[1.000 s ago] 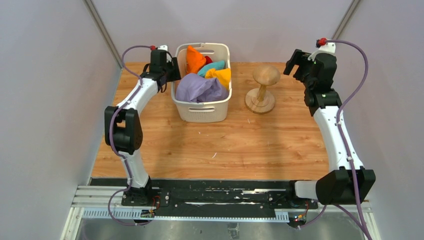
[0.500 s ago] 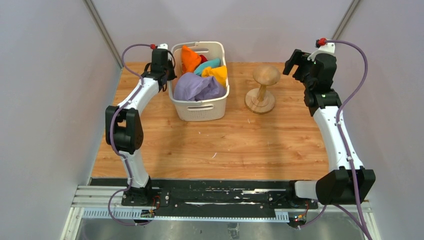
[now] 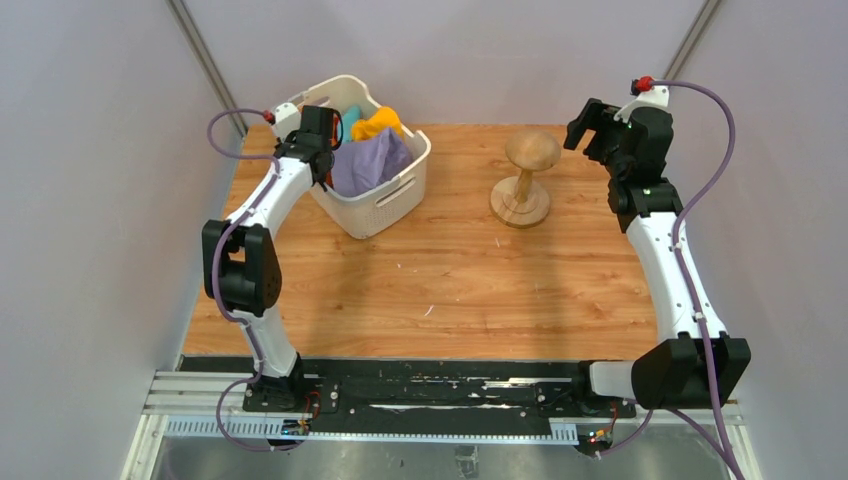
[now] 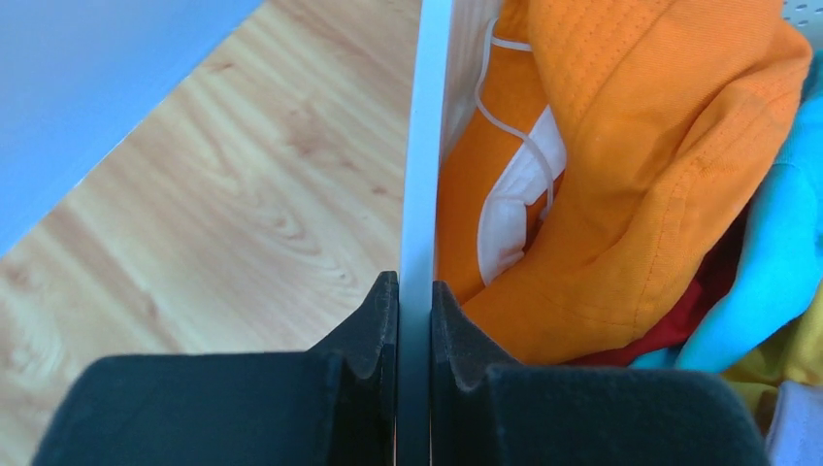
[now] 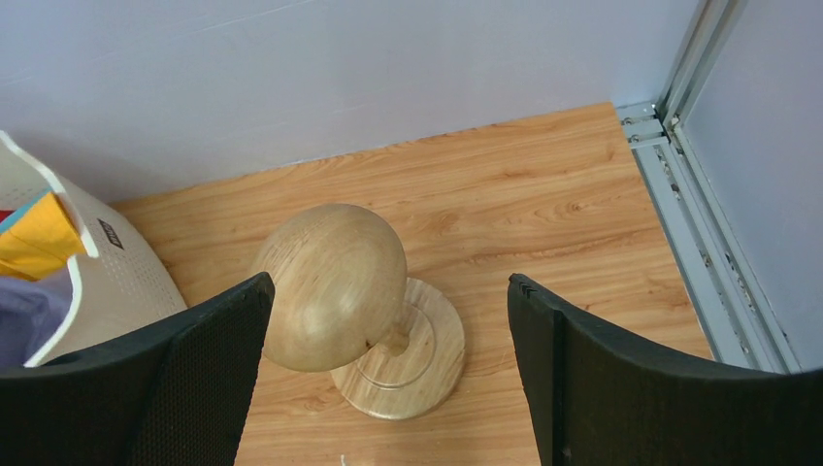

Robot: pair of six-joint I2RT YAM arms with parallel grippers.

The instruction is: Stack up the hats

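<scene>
- The left gripper has its two fingers pressed almost together, pinching the thin white wall of the basket just below the rim. One finger lies outside the wall and the other inside.
- The inner finger touches the folded edge of the orange hat, whose white label faces the wall.
- The right gripper has its fingers spread wide. They hold nothing and touch nothing.
- The right gripper hangs in the air to the right of the wooden stand, which shows between the two fingers in the right wrist view.
- The basket sits at the far left of the table. It is turned askew, with its base on the wood.
- All five hats lie crumpled together inside the basket, and none is on the stand.
- The orange hat is against the gripped wall, and the red hat is under it, mostly hidden.
- The teal hat lies beside the orange hat, farther from the wall.
- The yellow hat is at the far side, reaching the rim.
- The lavender hat is on top, toward the near side.
- The mushroom-shaped stand is upright and bare, to the right of the basket and apart from it.
</scene>
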